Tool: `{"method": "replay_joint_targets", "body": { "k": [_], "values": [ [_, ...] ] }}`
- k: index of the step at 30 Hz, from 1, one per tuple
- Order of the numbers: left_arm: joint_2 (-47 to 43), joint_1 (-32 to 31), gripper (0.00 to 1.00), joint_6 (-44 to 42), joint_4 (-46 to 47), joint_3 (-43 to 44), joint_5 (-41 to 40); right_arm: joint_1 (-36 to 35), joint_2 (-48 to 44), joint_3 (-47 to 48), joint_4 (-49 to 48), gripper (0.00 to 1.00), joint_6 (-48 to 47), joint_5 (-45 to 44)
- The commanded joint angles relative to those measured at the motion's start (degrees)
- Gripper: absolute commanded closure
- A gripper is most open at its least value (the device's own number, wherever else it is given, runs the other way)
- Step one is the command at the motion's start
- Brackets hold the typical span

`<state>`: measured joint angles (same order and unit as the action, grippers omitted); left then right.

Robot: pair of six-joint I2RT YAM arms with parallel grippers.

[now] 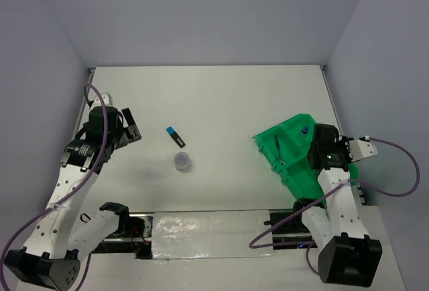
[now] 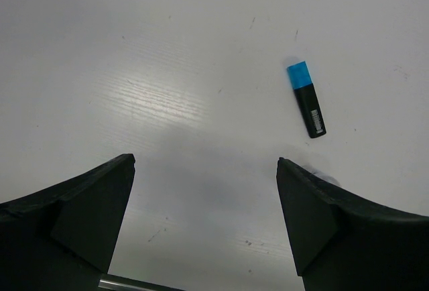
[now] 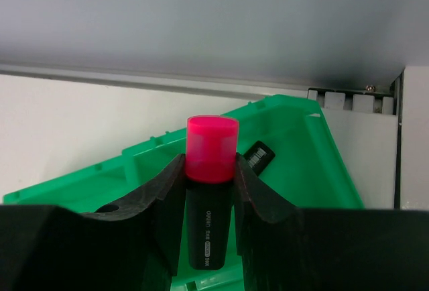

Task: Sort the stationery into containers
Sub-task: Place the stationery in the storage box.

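Note:
My right gripper (image 3: 209,159) is shut on a black highlighter with a pink cap (image 3: 211,145) and holds it upright over the green divided tray (image 3: 312,150). The tray sits tilted at the right of the table (image 1: 289,145), and my right gripper (image 1: 322,149) hangs over it. A black barcoded highlighter end (image 3: 259,157) lies in the tray, as do a thin blue pen (image 1: 278,149) and a blue-capped bottle (image 1: 303,130). My left gripper (image 2: 204,163) is open and empty. A blue-capped highlighter (image 2: 307,98) lies on the table ahead of it to the right. The round greyish tub (image 1: 181,161) stands near it.
The blue-capped highlighter (image 1: 174,135) and the tub lie left of the table's middle, to the right of my left gripper (image 1: 132,129). Grey walls close in the table's back and sides. A shiny strip (image 1: 208,234) runs between the arm bases.

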<state>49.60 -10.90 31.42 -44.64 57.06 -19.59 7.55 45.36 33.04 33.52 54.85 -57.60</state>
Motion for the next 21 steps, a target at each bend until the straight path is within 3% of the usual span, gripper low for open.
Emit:
{"method": "replay_joint_targets", "body": {
  "k": [1,4,8,11,12,15,19,21],
  "values": [
    [-0.7,0.3,0.01,-1.4,2.4,-0.2,1.3,0.4,2.9,0.5,-2.5,1.00,3.8,-1.6],
    [-0.7,0.3,0.01,-1.5,2.5,-0.2,1.4,0.4,4.9,1.0,-1.4,0.98,5.5,-1.5],
    [-0.7,0.3,0.01,-1.6,2.7,-0.3,1.8,0.4,5.4,-0.2,-4.7,0.84,4.0,-1.4],
    [-0.7,0.3,0.01,-1.7,2.8,-0.3,2.0,0.4,5.7,-0.3,-5.7,0.50,2.6,-0.4],
    [-0.5,0.3,0.01,-1.8,2.8,-0.4,2.1,0.4,5.8,-0.2,-6.3,0.31,2.0,0.0],
    [-0.2,0.3,0.01,-1.9,2.9,-0.4,2.3,0.4,5.8,0.9,-7.1,0.05,-0.8,1.8],
    [0.0,0.3,0.01,-1.8,2.8,-0.3,2.2,0.3,5.4,4.0,-7.7,0.00,-7.6,5.9],
    [0.0,0.3,0.01,-1.5,2.7,-0.3,1.7,-1.7,4.4,6.2,-10.5,0.00,-12.5,12.9]
  ]
}}
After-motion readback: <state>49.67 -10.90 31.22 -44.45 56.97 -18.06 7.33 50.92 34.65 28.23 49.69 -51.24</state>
